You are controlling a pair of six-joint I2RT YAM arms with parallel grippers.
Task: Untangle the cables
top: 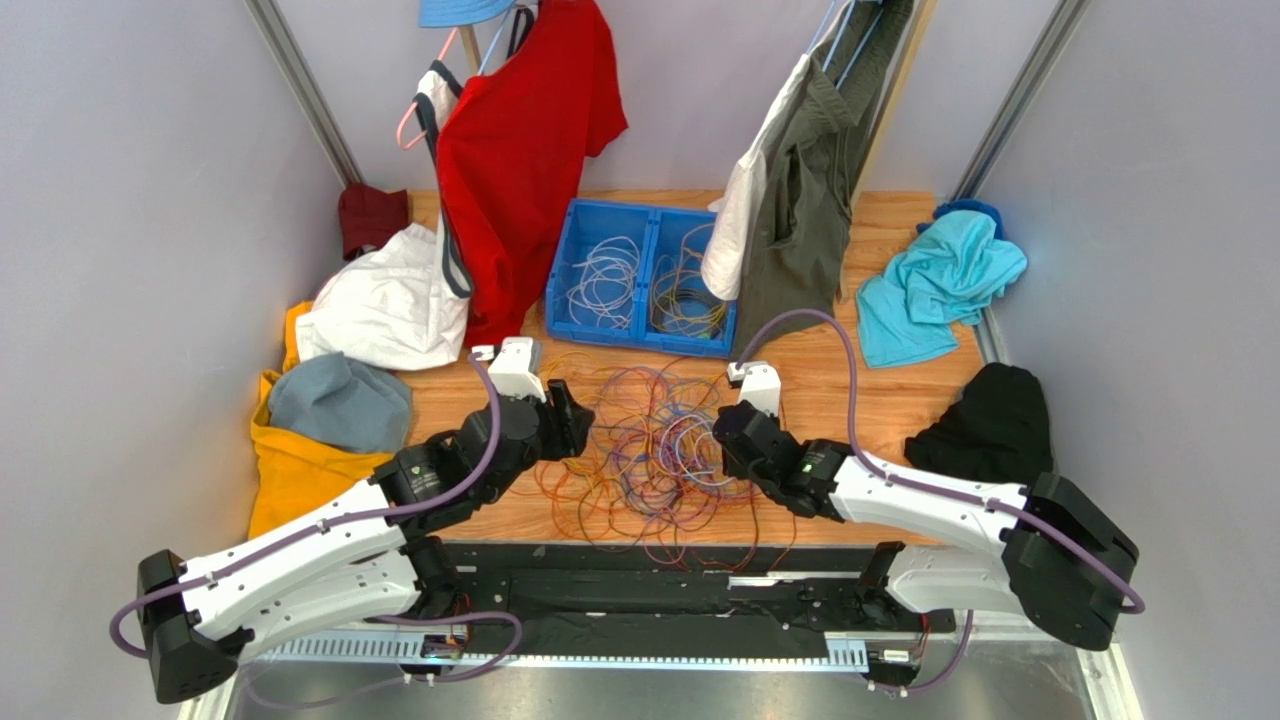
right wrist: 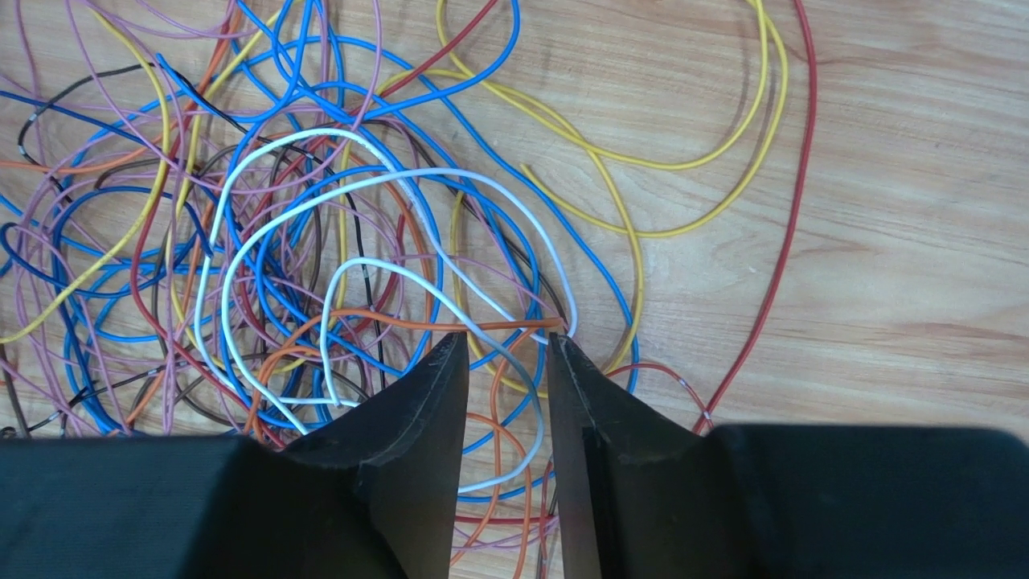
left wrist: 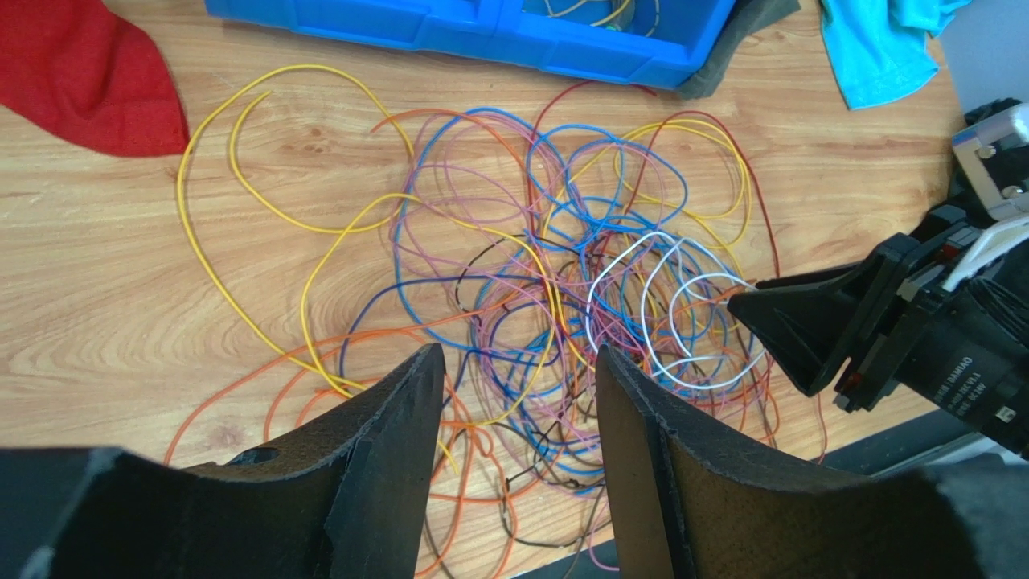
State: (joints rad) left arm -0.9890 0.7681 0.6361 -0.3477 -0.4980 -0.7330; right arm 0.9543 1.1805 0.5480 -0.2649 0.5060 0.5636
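The cables [top: 654, 450] lie in a tangled pile of orange, yellow, purple, blue, red and white wires on the wooden table between the arms. My left gripper [top: 571, 420] is at the pile's left edge. In the left wrist view it [left wrist: 517, 356] is open and empty above orange and purple loops [left wrist: 580, 278]. My right gripper [top: 732, 435] is at the pile's right edge and also shows in the left wrist view [left wrist: 773, 320]. In the right wrist view it [right wrist: 506, 343] is open by a narrow gap low over the cables [right wrist: 302, 241]; a white loop and an orange wire run between its fingers.
A blue two-compartment bin [top: 567, 278] holding more wires stands behind the pile. A red shirt [top: 519, 150] and an olive garment [top: 804, 195] hang above the table. White [top: 383, 308], grey [top: 338, 402], teal [top: 939, 285] and black [top: 984, 428] cloths lie at the sides.
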